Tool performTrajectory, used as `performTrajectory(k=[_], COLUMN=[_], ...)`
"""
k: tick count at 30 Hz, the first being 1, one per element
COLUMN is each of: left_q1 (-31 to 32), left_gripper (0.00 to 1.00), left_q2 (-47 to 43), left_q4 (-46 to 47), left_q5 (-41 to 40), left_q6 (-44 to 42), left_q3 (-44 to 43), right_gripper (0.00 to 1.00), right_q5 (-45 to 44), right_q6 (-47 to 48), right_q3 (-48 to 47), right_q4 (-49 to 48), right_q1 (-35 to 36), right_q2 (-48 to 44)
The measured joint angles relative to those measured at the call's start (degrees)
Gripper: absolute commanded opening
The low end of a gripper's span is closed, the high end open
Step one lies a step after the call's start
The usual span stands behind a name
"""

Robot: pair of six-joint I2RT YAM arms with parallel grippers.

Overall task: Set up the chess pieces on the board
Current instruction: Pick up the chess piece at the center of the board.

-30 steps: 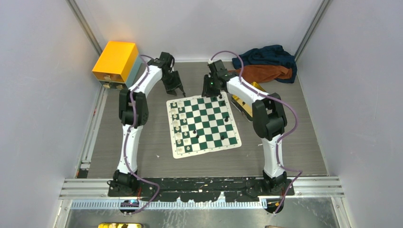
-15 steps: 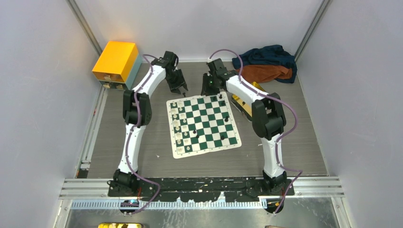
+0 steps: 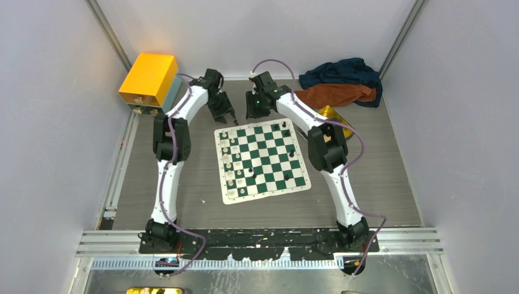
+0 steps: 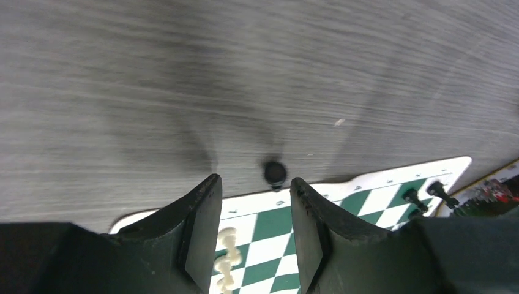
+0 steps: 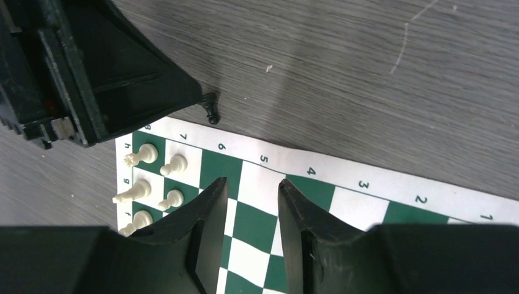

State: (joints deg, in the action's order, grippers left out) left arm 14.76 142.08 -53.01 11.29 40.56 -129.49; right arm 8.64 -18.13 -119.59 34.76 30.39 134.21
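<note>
Right claw shifted left; one black pawn sits off the board.

The work surface is a table with a grey wood-grain top. Plain pale grey walls enclose its left, far and right sides, with aluminium posts at the far corners. An aluminium rail runs along the near edge. A yellow box occupies the far-left corner. A dark blue cloth and an orange cloth lie bunched at far right. Lighting is even.
</note>
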Motion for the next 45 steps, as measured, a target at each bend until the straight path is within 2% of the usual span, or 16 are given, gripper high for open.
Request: performTrajectory(k=[4,10,20,45], left_q1=[-2.03,-5.29,-7.8,-8.22], left_gripper=[0.46,0.46,0.46,0.45], left_q2=[-4.44,-10.05,-12.72,-12.72], left_q4=[3.34,8.09,13.99,17.86], left_q5=[-0.79,-1.25,-0.72,2.34], left_q6=[1.73,4.11,5.81,7.39], left_q3=[9.14,16.72,19.06,21.18], right_gripper=[0.45,0.46,0.46,0.43], right_q5=[-0.02,0.26,0.37,-1.95], right_q6=[1.99,5.38,9.57,13.55], right_q3=[-3.3,-10.03,-15.21,-20.06], right_q4=[1.03,2.62,3.13,2.82], right_q1=[1.07,2.71,4.17,5.31], right_q2=[2.99,7.96,12.39,16.33])
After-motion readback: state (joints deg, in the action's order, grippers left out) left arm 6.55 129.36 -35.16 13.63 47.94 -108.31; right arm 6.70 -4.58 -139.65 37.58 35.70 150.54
